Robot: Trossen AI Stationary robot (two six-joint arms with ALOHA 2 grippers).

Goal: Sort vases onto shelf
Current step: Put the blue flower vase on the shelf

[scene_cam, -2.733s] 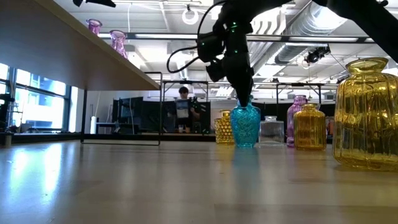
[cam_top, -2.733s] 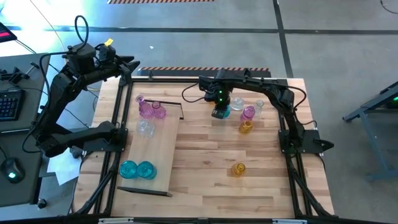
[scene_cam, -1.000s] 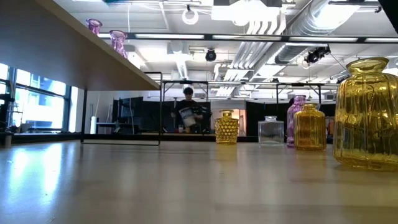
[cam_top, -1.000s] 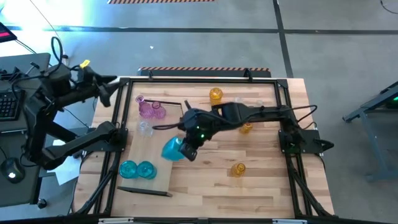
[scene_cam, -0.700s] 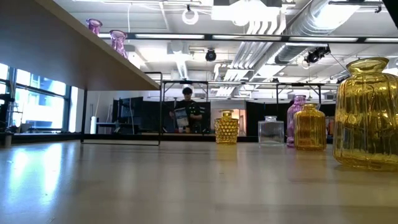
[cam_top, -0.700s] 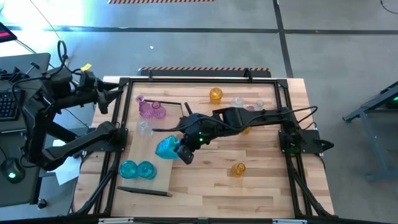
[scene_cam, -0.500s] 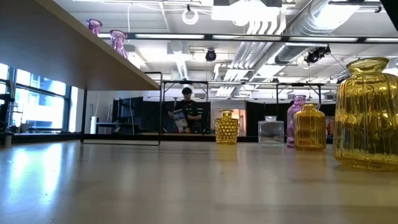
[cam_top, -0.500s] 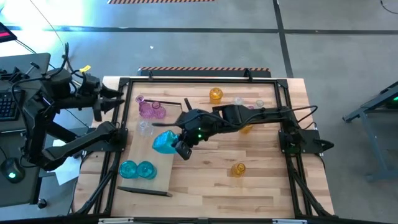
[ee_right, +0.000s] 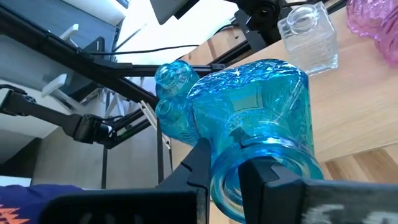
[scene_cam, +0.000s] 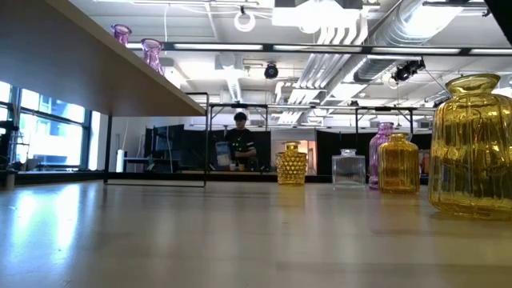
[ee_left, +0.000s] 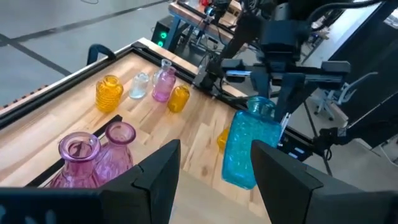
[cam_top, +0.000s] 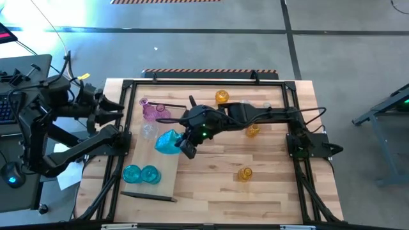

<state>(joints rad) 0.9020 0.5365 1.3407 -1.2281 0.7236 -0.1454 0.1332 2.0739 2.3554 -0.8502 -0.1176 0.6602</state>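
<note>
My right gripper (cam_top: 185,145) is shut on a teal vase (cam_top: 167,142), held over the shelf (cam_top: 160,163), a light-wood board with dark end rails. The left wrist view shows this vase (ee_left: 249,146) hanging under the gripper. Standing on the shelf by their bases are two pink vases (cam_top: 153,112), a clear one (cam_top: 149,131) and two teal ones (cam_top: 140,173). Amber vases (cam_top: 221,97) (cam_top: 253,131) (cam_top: 245,173) and a clear one (cam_top: 243,104) stand on the tabletop. My left gripper (ee_left: 221,186) is open, off the table's left edge (cam_top: 115,108). My right gripper holds the teal vase by its mouth end (ee_right: 224,186). One finger (ee_right: 199,163) lies outside the neck; the other (ee_right: 267,180) appears to stand in the mouth. The fingers come from above. The vase hangs below them, tilted well over with its base toward the table's left, lifted clear of the shelf.
The low view shows amber vases (scene_cam: 472,148) (scene_cam: 398,164) (scene_cam: 291,164), a clear bottle (scene_cam: 349,168) and a pink one (scene_cam: 384,136) standing on the tabletop. A dark metal frame (cam_top: 291,121) runs around the table. A person (scene_cam: 240,140) stands far off in the room.
My right gripper has carried the teal vase up from the tabletop and over the shelf, toward the table's left and near edges. My left arm has swung toward the table's near edge, staying off the left side.
</note>
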